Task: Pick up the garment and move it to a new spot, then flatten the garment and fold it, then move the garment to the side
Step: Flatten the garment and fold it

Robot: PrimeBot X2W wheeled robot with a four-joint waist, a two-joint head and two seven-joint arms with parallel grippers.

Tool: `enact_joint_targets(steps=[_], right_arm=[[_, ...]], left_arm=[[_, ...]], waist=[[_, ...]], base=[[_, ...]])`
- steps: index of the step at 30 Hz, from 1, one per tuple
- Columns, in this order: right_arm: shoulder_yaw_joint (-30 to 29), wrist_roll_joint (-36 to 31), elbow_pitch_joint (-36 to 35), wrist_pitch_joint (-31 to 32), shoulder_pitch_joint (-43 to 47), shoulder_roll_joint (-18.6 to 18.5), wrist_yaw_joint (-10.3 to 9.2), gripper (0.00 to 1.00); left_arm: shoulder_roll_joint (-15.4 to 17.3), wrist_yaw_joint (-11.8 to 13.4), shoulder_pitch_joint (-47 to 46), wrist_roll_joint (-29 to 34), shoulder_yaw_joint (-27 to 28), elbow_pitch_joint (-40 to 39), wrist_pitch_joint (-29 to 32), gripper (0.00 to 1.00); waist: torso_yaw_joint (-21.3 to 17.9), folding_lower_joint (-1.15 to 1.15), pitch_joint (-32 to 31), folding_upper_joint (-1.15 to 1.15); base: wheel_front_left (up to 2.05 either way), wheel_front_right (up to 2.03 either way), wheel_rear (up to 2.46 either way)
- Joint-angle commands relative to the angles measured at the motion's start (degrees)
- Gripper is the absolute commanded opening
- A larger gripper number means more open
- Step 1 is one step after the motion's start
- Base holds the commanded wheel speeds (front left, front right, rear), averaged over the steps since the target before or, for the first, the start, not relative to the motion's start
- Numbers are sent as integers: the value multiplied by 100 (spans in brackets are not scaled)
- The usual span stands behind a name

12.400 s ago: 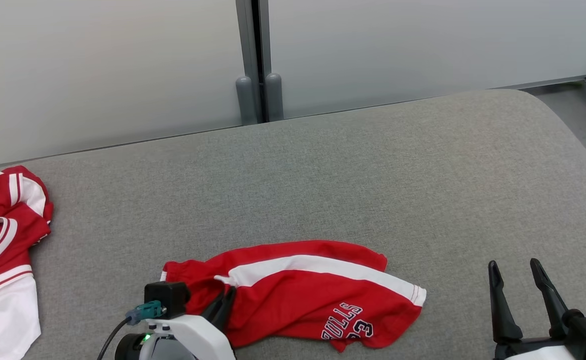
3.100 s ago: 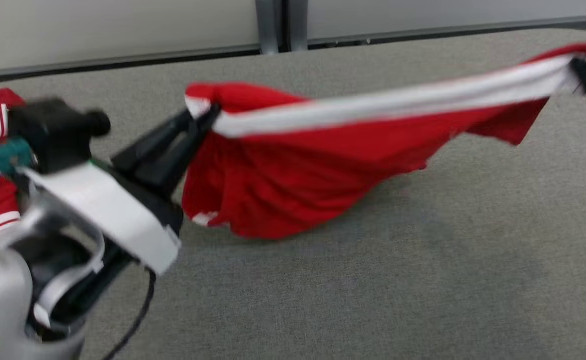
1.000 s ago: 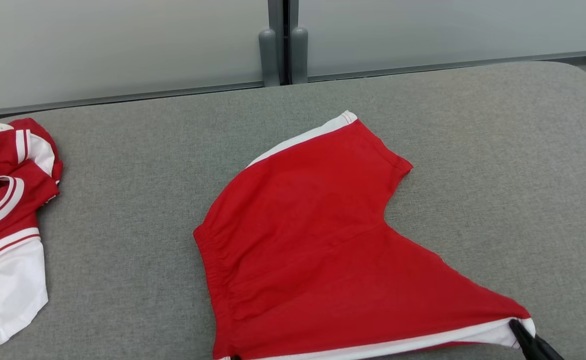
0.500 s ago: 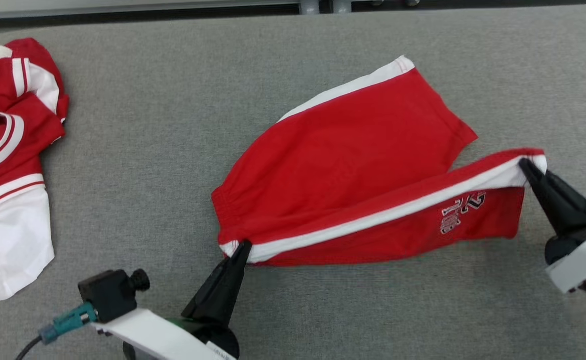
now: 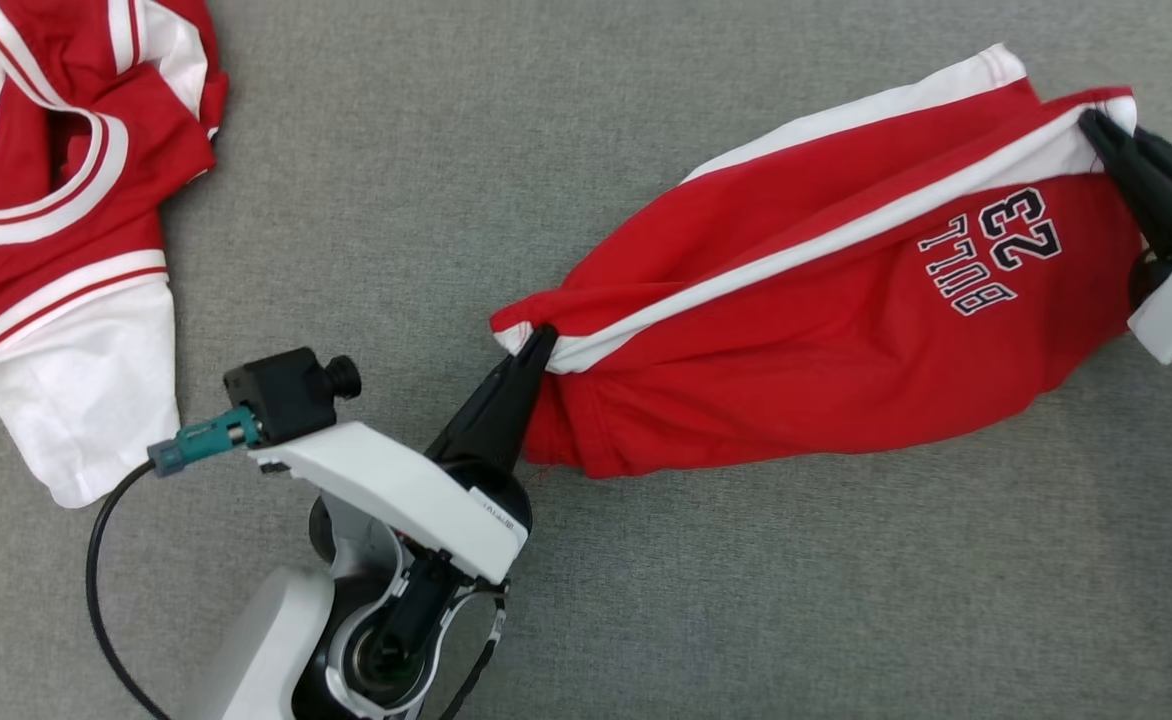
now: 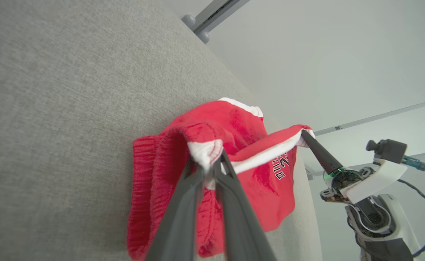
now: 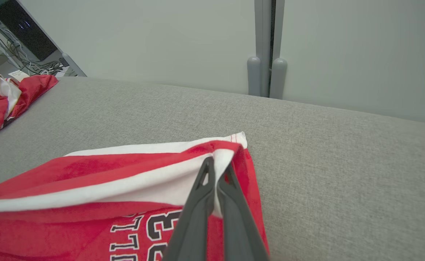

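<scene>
A pair of red shorts (image 5: 806,330) is seen stretched between the two grippers over the right half of the grey fabric-covered worktop (image 5: 646,600). The left gripper (image 5: 538,342) is closed narrowly on the white-tipped corner at the waistband end; in the left wrist view white cloth is pinched between its two dark fingers (image 6: 183,210). The right gripper (image 5: 1096,125) is clamped tight on the opposite corner at the leg hem, where the white side stripe (image 5: 806,253) is caught between its jaws. The stripe is drawn taut from one gripper to the other, and the red cloth below it is seen sagging onto the worktop. A second white-edged leg is laid flat beneath and just beyond the held one, toward the far edge of the worktop but well short of it. Black and white lettering (image 5: 971,272) with the number 23 is shown sideways in the head view, near the right gripper. A red and white jersey (image 5: 56,200) is seen crumpled well apart, toward the left end of the worktop near its far edge. That far edge is backed by pale wall panels (image 7: 143,36) joined at two grey posts (image 7: 255,76).
</scene>
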Motion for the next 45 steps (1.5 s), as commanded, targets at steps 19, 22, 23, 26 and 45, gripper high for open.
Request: enact_joint_targets(steps=[19,22,23,26,45], right_arm=[[737,52,892,-255,-1147,-371,-2,17],[771,-28,1040,-393,-1211,-352,-2,100],[792,-41,1095,-416,-1231,-351,-2,100],[853,-60,1176,-475,-1260,-367,-2,100],[-49,-1265,1387,-2815,1152,38,-2,100]], left_arm=[[-276,-55,-665,189,-109,508,-246,100],[-262,-8,-694,322,-147,529,-343,100],[-246,4,-692,378,-158,520,-367,100],[-237,24,-555,415,-172,441,-436,100],[597,288,1203,1991,-294,543,-2204,100]], waist=[[369,0,315,0],[376,0,343,0],[374,0,345,0],[351,0,329,0],[-184,0,-1510,0]], base=[[0,0,0],[0,0,0],[0,0,0],[0,0,0],[0,0,0]])
